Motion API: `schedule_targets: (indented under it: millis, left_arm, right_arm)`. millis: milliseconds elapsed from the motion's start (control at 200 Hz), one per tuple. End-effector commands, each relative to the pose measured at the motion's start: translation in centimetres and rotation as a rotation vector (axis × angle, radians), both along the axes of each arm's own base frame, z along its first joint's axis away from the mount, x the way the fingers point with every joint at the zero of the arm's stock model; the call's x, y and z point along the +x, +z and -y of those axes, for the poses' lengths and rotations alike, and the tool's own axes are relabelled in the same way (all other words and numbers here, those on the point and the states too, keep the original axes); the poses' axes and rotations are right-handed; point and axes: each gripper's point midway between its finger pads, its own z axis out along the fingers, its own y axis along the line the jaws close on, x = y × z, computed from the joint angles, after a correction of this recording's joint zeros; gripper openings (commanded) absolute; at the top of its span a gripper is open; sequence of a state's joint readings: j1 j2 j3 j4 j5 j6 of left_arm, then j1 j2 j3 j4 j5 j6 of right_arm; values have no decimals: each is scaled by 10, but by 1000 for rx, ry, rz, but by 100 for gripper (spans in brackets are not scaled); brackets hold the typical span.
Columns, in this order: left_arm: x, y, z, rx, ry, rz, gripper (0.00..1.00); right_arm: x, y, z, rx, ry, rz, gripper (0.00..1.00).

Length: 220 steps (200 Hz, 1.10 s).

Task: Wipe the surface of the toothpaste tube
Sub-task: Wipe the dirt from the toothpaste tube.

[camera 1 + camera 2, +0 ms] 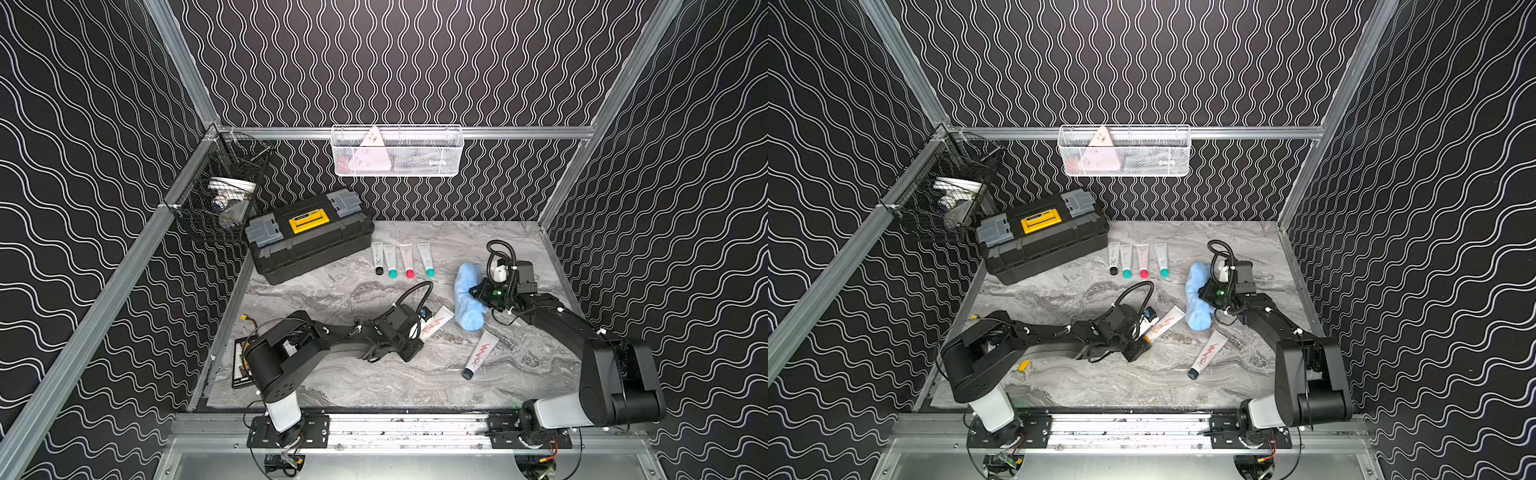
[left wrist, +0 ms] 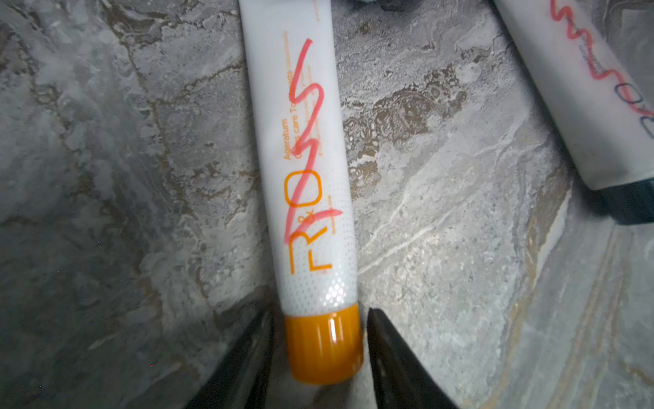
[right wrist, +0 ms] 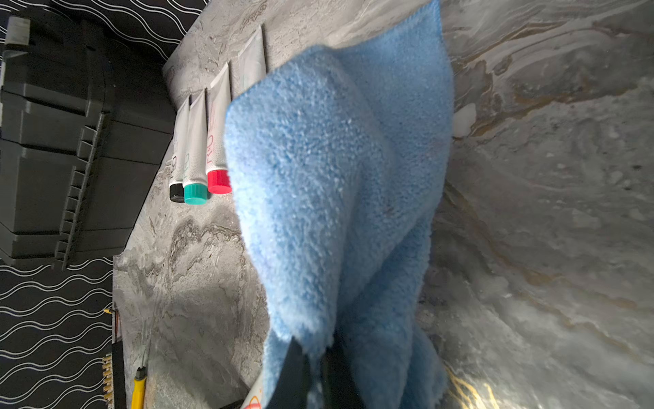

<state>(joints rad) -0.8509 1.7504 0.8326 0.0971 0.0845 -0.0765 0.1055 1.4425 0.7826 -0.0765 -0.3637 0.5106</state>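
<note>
Toothpaste tube (image 2: 304, 177), orange "Ageratum" lettering

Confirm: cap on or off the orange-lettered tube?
On: the orange cap covers the end of the toothpaste tube, per the left wrist view.

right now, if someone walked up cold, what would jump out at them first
The fluffy blue microfibre cloth stands out most, pinched in the right claw at the right side of the grey marble table. Next is the white toothpaste tube with red marker scribbles lying mid-table, its orange cap flanked by the open left claw. A second scribbled white tube with a dark cap lies nearby.
</note>
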Motion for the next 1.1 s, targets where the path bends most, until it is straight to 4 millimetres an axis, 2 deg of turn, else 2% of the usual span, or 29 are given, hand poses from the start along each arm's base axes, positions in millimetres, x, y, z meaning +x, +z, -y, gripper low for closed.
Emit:
schedule_targets:
  millis: [0, 90, 335, 485, 691, 801, 1096]
  left_arm:
    - [5, 5, 7, -19, -16, 24, 43]
    - [6, 4, 6, -19, -11, 24, 35]
    - [5, 5, 7, -39, -21, 21, 23]
    - [3, 5, 7, -45, -30, 8, 21]
    - [2, 9, 6, -59, -34, 12, 21]
    - [2, 10, 7, -64, -35, 10, 21]
    - [1, 11, 9, -75, -39, 1, 21]
  right_arm:
    - [3, 6, 1, -9, 0, 16, 0]
    - [3, 7, 1, -10, 0, 18, 0]
    - [0, 19, -4, -4, 31, 41, 0]
    - [-3, 25, -10, -24, 58, 31, 0]
    - [-6, 25, -27, -99, 119, 7, 0]
    - [-9, 18, -32, -122, 137, -17, 0]
    - [-26, -22, -45, -155, 193, -132, 0]
